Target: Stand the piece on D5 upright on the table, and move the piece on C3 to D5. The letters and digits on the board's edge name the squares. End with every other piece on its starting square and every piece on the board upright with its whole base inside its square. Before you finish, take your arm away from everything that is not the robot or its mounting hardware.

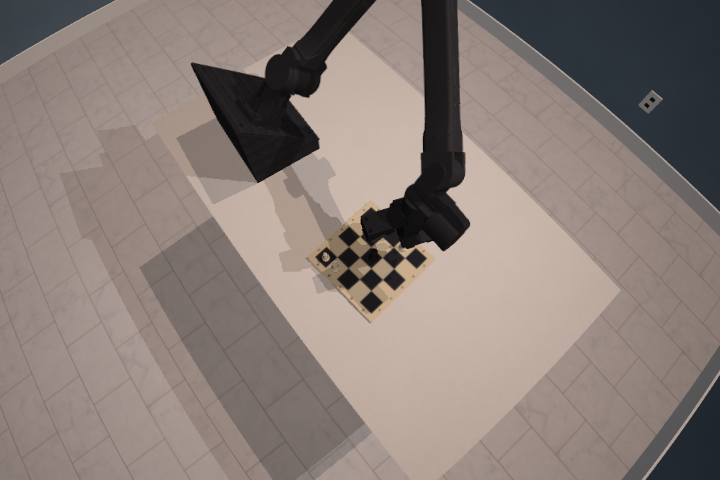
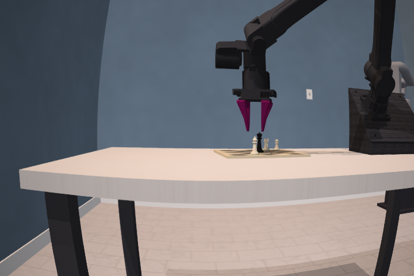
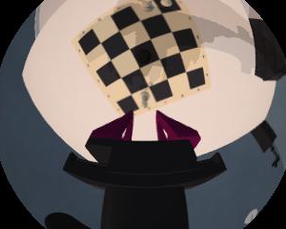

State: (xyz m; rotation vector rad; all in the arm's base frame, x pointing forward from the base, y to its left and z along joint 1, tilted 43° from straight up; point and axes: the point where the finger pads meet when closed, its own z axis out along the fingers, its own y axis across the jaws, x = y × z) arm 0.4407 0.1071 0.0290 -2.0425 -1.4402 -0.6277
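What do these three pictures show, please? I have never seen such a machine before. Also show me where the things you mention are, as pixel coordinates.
It is a black robot arm with joints. Its tool (image 2: 255, 130) (image 3: 144, 114) has two magenta fingers, standing apart with nothing between them.

The first picture looks down from above, the second from beside the table (image 1: 485, 316) (image 2: 149, 169), the third from the arm's wrist.

On the table lies a checkered board (image 1: 370, 318) (image 2: 269, 156) (image 3: 207, 83). The second picture shows one black chess piece (image 2: 259, 143) and three pale ones, all upright. The tool hangs above them.
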